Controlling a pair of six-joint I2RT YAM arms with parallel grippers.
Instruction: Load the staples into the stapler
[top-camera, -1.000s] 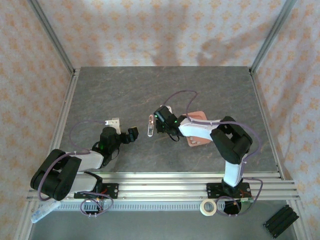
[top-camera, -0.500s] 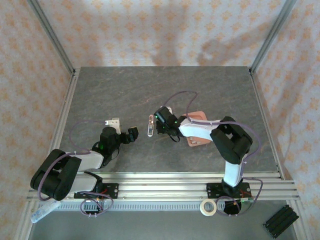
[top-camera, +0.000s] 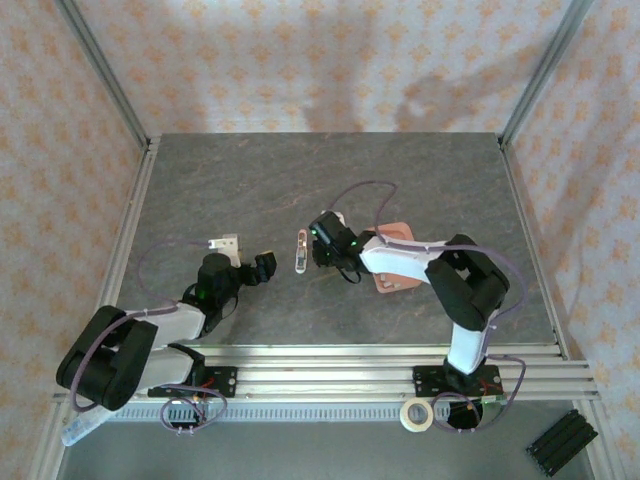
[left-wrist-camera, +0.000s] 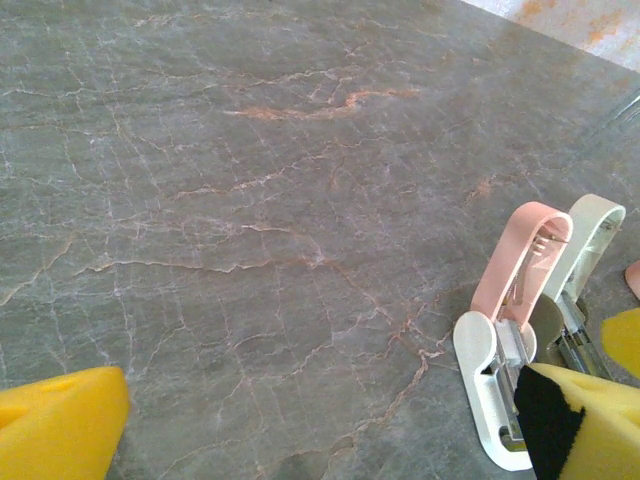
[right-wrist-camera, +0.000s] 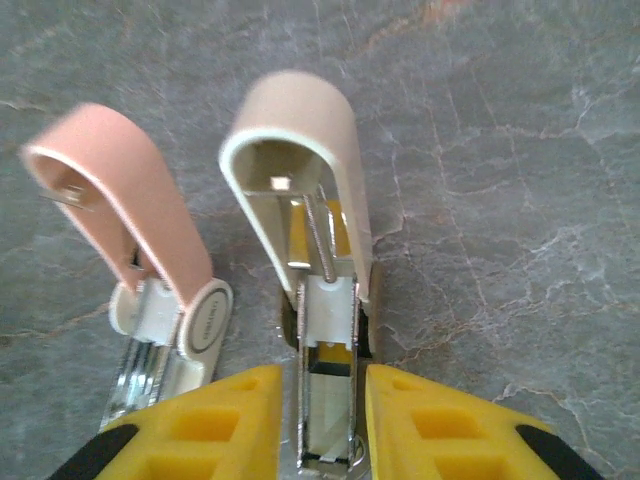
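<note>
I have the cream stapler (right-wrist-camera: 300, 150) lying hinged open on the grey table (top-camera: 250, 180), near its middle, with its metal channel (right-wrist-camera: 326, 445) pointing back at my right wrist camera. I cannot tell whether any staples lie in that channel. A pink stapler (right-wrist-camera: 120, 190), also open, lies just beside it on the left. The round hinge cap of the pink one carries faint raised lettering, too small for me to read.

The right gripper (right-wrist-camera: 322, 385) straddles the channel. Its yellow fingers (right-wrist-camera: 215, 420) are parted only a little, with a thin gap on each side, so they are not clamped on the metal. The left gripper (left-wrist-camera: 325, 425) hovers low over the table, near the two staplers, with its jaws spread wide and nothing between them.

A salmon-pink tray (top-camera: 399, 232) sits under the right arm and is mostly hidden by it.

Compared with a second ago, the overhead view shows the staplers and the right gripper in the same spot. Only the arms' elbows have shifted slightly, the left one down and outward, the right one outward.
</note>
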